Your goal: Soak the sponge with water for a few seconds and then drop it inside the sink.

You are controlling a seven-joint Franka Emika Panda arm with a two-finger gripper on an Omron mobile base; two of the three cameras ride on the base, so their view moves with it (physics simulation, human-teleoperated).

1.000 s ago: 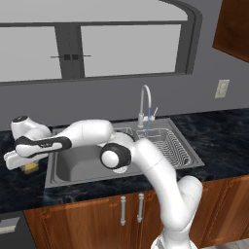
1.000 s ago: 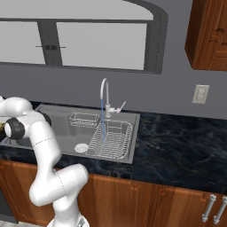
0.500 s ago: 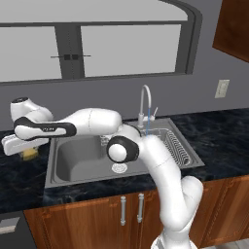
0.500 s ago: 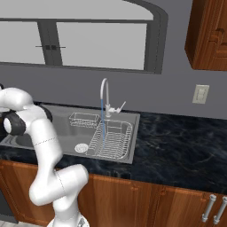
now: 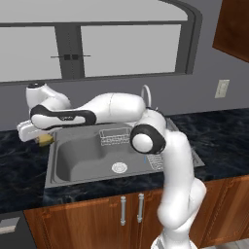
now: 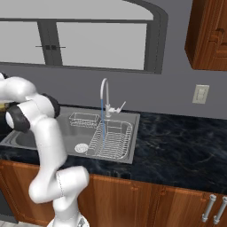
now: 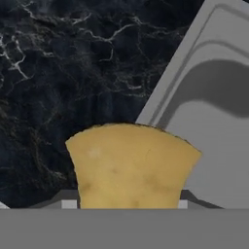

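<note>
Sponge (image 7: 131,168) sits pinched inside the claw (image 7: 131,204).

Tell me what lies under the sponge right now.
Under the sponge show black marbled countertop and the sink rim. Whatever lies directly beneath it is covered by the sponge itself.

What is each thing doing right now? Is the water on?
sponge: held in the end effector, lifted above the counter beside the sink
end effector: shut on the sponge
tap: running, water falling onto the dish rack
sink: basin holds no sponge
cupboard doors: closed
</note>
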